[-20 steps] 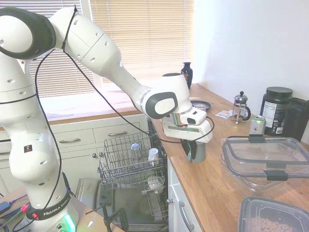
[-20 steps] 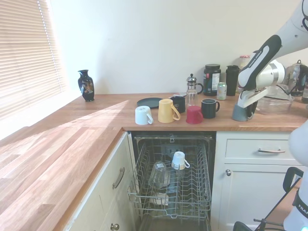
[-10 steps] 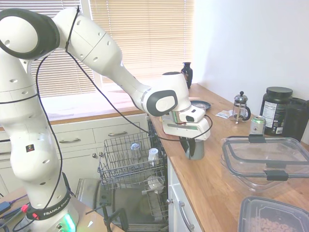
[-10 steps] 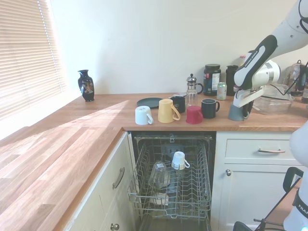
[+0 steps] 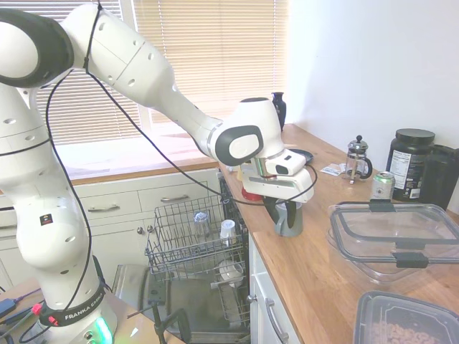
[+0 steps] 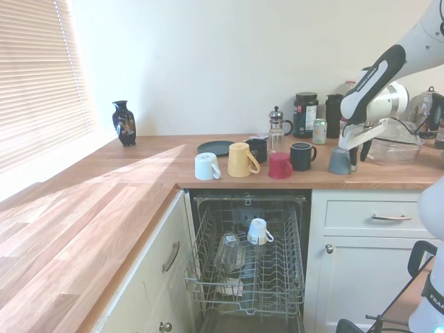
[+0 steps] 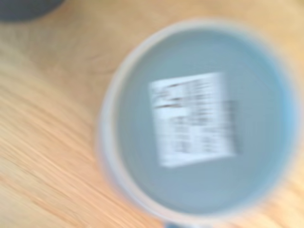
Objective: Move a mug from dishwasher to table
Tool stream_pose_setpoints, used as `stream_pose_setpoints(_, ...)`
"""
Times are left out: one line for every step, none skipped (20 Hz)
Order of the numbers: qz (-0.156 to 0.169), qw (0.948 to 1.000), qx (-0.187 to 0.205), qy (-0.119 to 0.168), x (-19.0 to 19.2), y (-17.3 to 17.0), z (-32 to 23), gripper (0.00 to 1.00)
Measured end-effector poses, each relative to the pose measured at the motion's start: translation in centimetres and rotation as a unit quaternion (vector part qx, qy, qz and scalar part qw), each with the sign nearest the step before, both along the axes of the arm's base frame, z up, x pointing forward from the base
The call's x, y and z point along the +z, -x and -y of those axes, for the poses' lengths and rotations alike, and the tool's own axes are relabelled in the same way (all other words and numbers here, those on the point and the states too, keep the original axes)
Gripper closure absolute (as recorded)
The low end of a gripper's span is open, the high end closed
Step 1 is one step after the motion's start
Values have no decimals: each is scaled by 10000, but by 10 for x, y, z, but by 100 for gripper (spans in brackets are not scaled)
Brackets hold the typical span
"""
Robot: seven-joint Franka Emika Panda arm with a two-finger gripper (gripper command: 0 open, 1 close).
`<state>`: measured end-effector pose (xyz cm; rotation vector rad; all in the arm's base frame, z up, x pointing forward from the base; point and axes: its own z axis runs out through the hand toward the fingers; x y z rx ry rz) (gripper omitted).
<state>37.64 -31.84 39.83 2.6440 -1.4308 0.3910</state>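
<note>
Standing upside down on the table (image 6: 229, 177), the grey-blue mug (image 6: 339, 161) is right of the dark mug (image 6: 302, 155), clear of the dishwasher (image 6: 246, 263). The gripper (image 6: 354, 148) hovers over it; whether open, I cannot tell. Only retreat seems left.

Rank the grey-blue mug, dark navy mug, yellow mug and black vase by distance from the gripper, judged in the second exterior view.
From the gripper:
1. Grey-blue mug, directly beneath it on the countertop.
2. Dark navy mug, next along the counter.
3. Yellow mug, above the dishwasher.
4. Black vase, by the window.
</note>
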Motion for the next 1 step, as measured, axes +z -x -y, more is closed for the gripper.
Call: stream_pose_setpoints(85, 10000, -20, -23, 14, 7, -4, 0)
